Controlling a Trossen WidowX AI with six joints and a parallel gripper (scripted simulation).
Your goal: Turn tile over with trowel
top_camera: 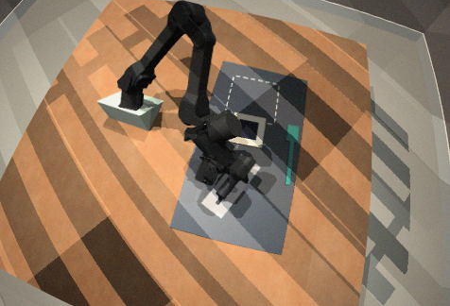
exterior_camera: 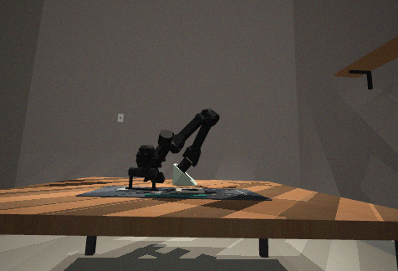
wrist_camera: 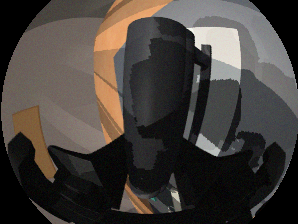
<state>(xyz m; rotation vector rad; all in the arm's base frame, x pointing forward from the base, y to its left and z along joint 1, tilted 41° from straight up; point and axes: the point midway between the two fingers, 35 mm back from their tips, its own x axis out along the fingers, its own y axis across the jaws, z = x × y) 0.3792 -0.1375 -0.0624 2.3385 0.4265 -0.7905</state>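
Black, thick and cylindrical, the handle (top_camera: 230, 189) (exterior_camera: 140, 172) (wrist_camera: 155, 90) of the white-bladed trowel (top_camera: 216, 208) (wrist_camera: 220, 42) sits pinched between our gripper's (top_camera: 236, 173) (exterior_camera: 146, 171) (wrist_camera: 154, 167) fingers. It looks stiff, probably blade-heavy; we'd grip mid-handle. Beside them, the cream-bordered square tile (top_camera: 261, 133) (exterior_camera: 197, 190) lies marked side up, outside the outline.

The top camera is looking steeply down from high above the dark mat (top_camera: 250, 232) (exterior_camera: 100, 191) (wrist_camera: 270, 55), taking in the mat's full outline and most of the table (top_camera: 331, 213) (exterior_camera: 188, 224) around it. The exterior camera is standing well apart from the mat, low beyond its teal-tool side, and facing across it to the wall (exterior_camera: 167, 55) behind. The wrist camera is looking closely down onto part of the mat, sharing the white plate (top_camera: 214, 208) (wrist_camera: 225, 45) with the top view.
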